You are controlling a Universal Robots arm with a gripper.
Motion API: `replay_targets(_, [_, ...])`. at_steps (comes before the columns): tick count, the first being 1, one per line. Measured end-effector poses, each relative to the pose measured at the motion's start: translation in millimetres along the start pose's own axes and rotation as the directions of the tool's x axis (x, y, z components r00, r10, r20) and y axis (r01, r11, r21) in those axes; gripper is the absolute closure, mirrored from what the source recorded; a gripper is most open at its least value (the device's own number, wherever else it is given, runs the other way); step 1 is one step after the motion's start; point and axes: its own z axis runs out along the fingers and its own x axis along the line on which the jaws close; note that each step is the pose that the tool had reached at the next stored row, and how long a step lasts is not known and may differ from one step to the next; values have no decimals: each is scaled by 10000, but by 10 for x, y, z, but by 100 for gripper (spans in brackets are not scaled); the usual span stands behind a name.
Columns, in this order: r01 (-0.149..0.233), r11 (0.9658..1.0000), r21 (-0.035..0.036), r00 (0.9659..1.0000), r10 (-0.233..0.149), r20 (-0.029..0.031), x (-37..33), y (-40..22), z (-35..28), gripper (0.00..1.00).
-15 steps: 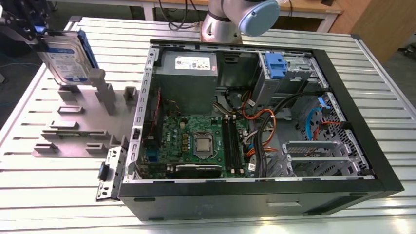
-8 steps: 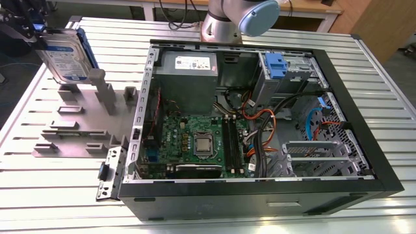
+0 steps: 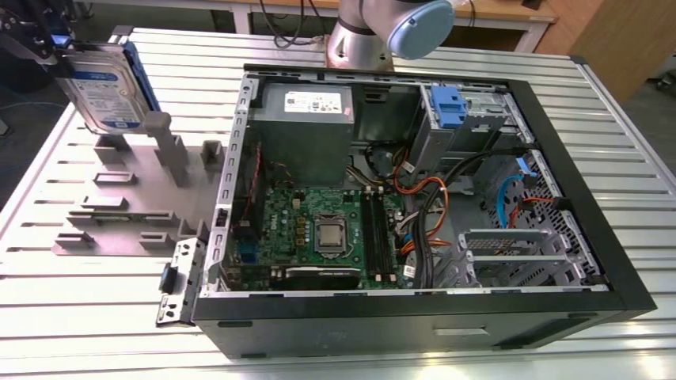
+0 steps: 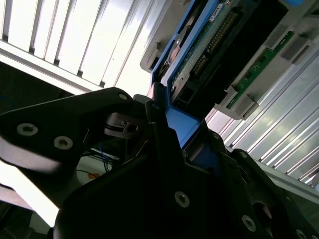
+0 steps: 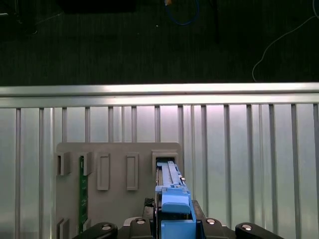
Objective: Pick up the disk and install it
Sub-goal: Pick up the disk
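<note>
Disk (image 3: 106,91) in end effector (image 3: 55,49) grasp

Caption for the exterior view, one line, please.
Gripper holds the disk above the grey fixture, beside the open computer case.

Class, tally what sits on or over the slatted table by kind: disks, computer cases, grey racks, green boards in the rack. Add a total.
disk: 1
open computer case: 1
grey rack: 1
green board: 1
Total: 4
</note>
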Motion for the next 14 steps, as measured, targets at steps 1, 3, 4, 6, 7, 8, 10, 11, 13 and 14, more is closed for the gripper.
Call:
replay_targets(1, [0,10000,0,10000,0,0,0,0,-7,64])
replay_targets(3, [0,10000,2,10000,0,1,0,0,-18,64])
replay_targets(4, [0,10000,1,10000,0,1,-1,1,-24,64])
replay_targets(6, [0,10000,-1,10000,0,0,-1,0,-35,64])
replay_targets(7, [0,10000,0,10000,0,0,-1,1,-41,64])
replay_targets(8, [0,10000,0,10000,0,0,-1,1,-47,64])
replay_targets(10, [0,10000,1,10000,0,0,-1,1,-57,64])
replay_targets(11, [0,10000,-1,10000,0,0,-1,1,-63,64])
replay_targets(13, [0,10000,0,10000,0,0,-2,1,-76,64])
replay_targets(14, [0,10000,0,10000,0,0,-2,1,-82,64])
